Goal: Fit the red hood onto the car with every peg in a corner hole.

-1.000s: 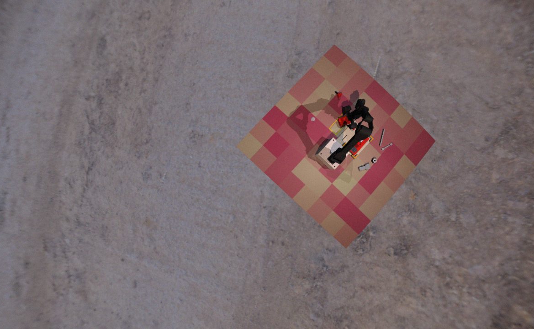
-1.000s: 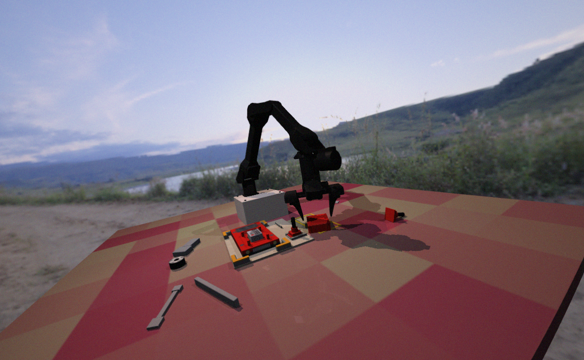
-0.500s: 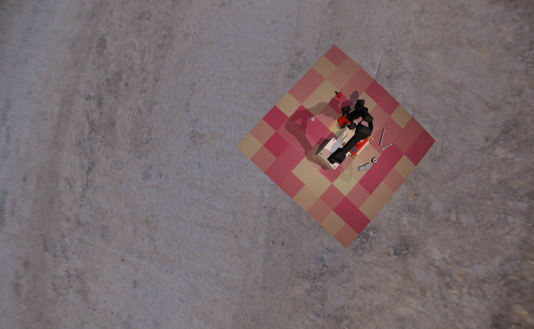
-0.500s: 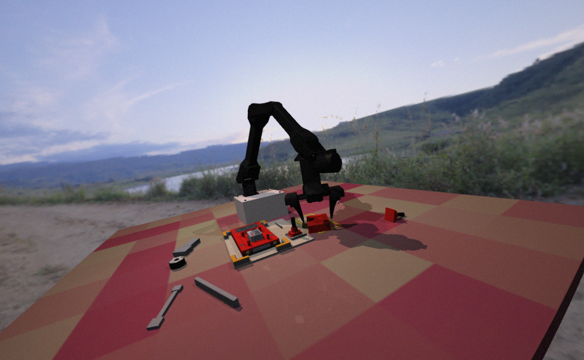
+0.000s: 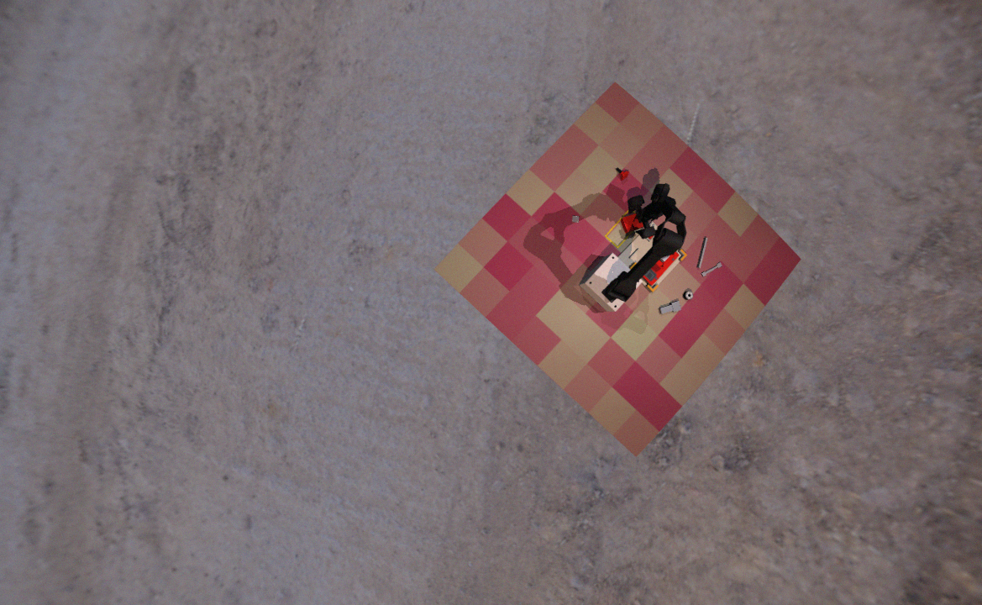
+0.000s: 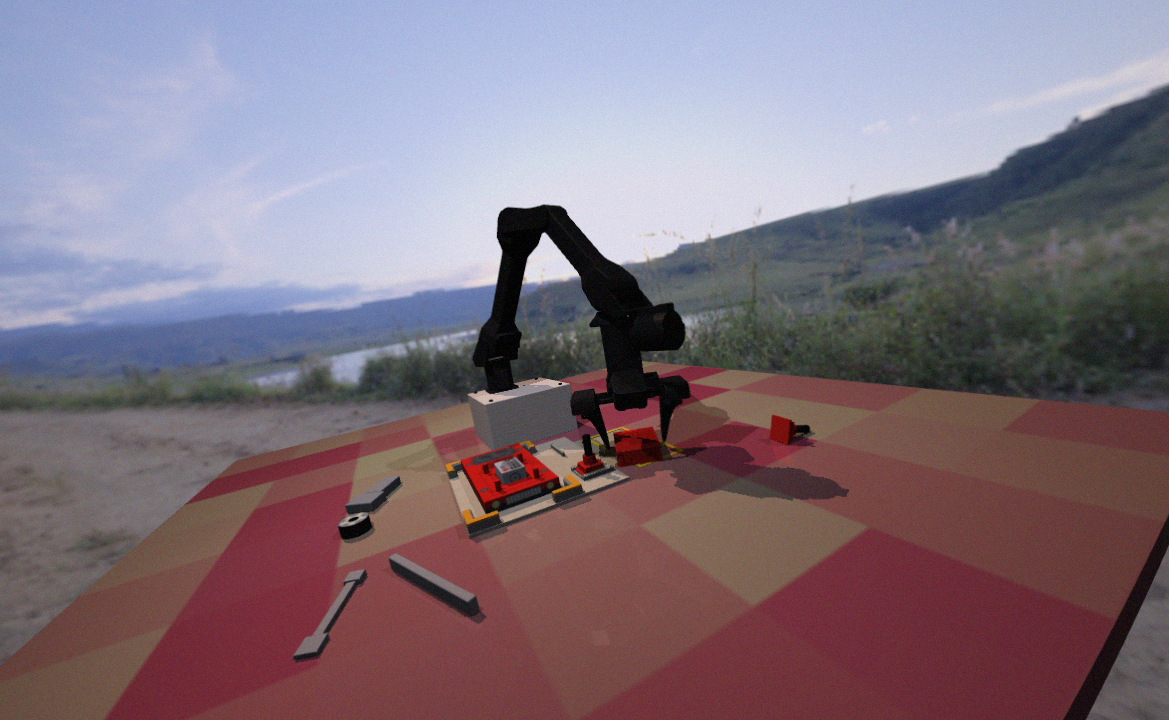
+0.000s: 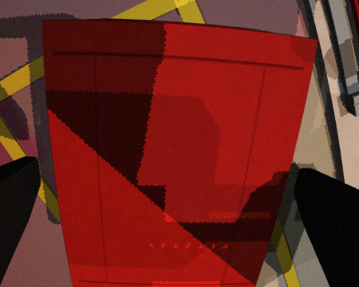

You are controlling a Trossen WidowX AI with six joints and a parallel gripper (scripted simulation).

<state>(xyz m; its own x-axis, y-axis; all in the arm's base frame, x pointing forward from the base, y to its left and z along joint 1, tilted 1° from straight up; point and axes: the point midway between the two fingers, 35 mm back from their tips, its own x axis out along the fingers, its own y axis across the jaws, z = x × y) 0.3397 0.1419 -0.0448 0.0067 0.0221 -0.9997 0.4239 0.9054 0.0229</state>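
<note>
The red hood lies roof up across a yellow outline on the table, turned relative to it. My gripper is open and empty, pointing down, with its fingers low on opposite sides of the hood. The wrist view shows a small gap at the left finger; the right fingertip is very close to the hood's edge, and contact is unclear. The red chassis sits in the jig, with the grey engine block and short pegs exposed. The hood's corner holes are not visible.
A red piece with a black post stands between chassis and hood. Another red-and-black piece lies beyond the hood. A grey bar, wrench, black ring and grey block lie beyond the jig's other side.
</note>
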